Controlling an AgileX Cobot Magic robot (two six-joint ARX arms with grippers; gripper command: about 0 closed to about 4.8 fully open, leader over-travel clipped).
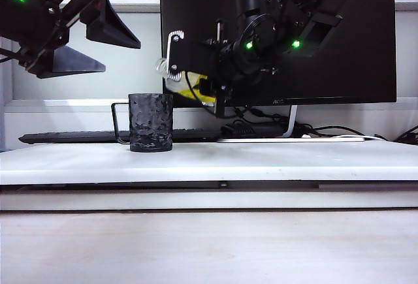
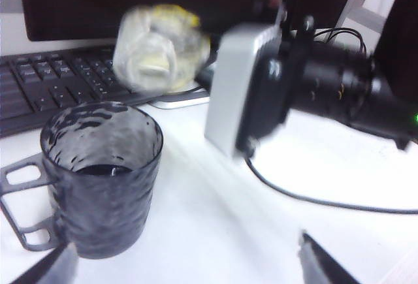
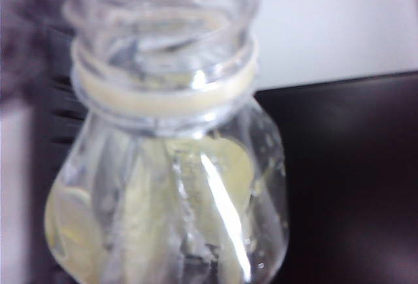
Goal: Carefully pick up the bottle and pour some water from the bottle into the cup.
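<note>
Exterior view: cup (image 1: 151,122) upright on white table (image 1: 261,160), handle toward 9 o'clock, keyboard (image 1: 78,137) just behind. Right gripper (image 1: 196,75) above and toward 2 o'clock of the cup, in front of the dark monitor (image 1: 339,68), clamped on the bottle (image 1: 186,85); bottle tipped nearly level, yellow label showing between the jaws, mouth toward 9 o'clock, above the cup's rim and apart from it. Left gripper (image 1: 88,46) high toward 10 o'clock of the cup, jaws spread wide, holding nothing. Left wrist view: cup (image 2: 101,176) near, dark inside, whether wet too dim to tell; bottle (image 2: 160,49) blurred, mouth open and uncapped, hanging above and beyond the cup's rim at about 1 o'clock; right gripper's body beside it, fingertips hidden; left fingertips (image 2: 49,268) well apart at the frame's edge. Right wrist view: bottle (image 3: 170,166) fills the frame, neck ring and open mouth clear, water (image 3: 196,245) inside; gripper's own fingers not seen.
</note>
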